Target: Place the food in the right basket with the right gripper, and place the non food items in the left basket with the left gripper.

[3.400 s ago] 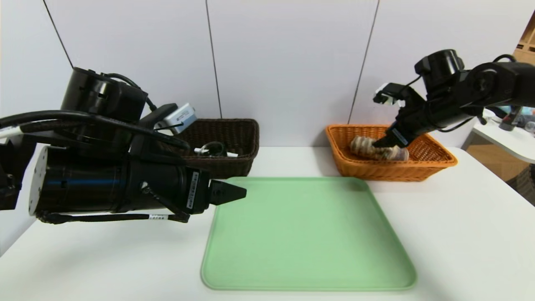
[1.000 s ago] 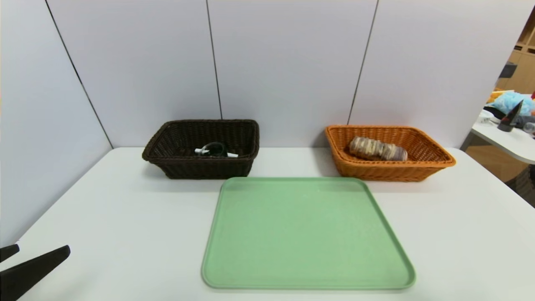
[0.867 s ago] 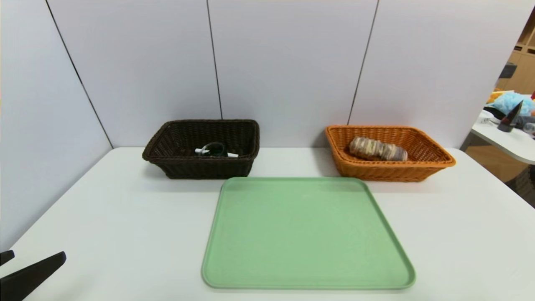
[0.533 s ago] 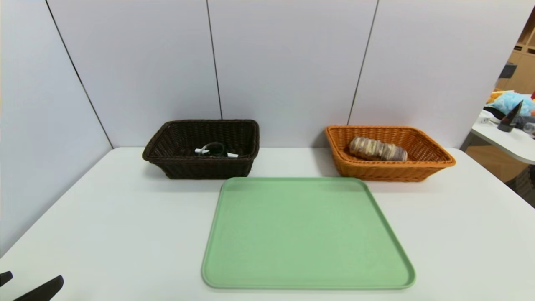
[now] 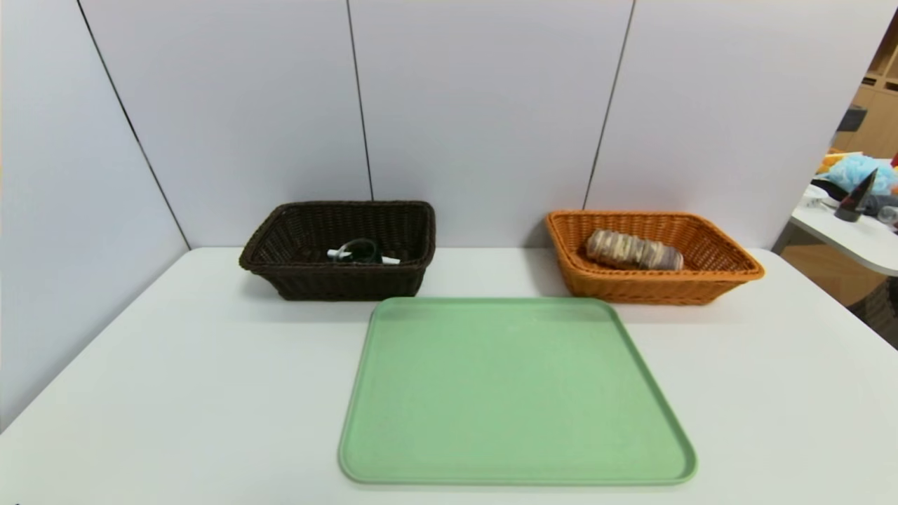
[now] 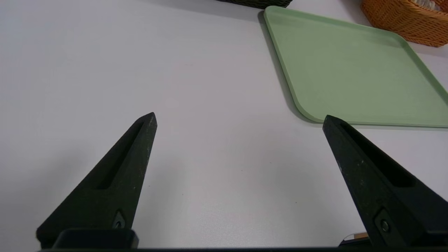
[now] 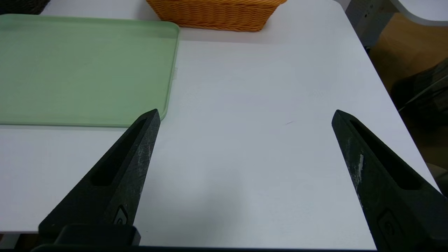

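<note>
A white counter (image 5: 175, 393) is seen across the whole foreground, with a pale green tray (image 5: 515, 393) laid flat on it near the middle; the tray is rectangular with rounded corners and a low raised rim. Behind the counter, a wall of pale grey panels (image 5: 484, 105) divided by thin dark seams is shown. At the far right, a second white surface (image 5: 852, 242) is glimpsed, on which a dark cone-shaped object (image 5: 857, 198) and a light blue fluffy item (image 5: 859, 170) are set. Wooden shelving (image 5: 880, 105) is visible beyond.
</note>
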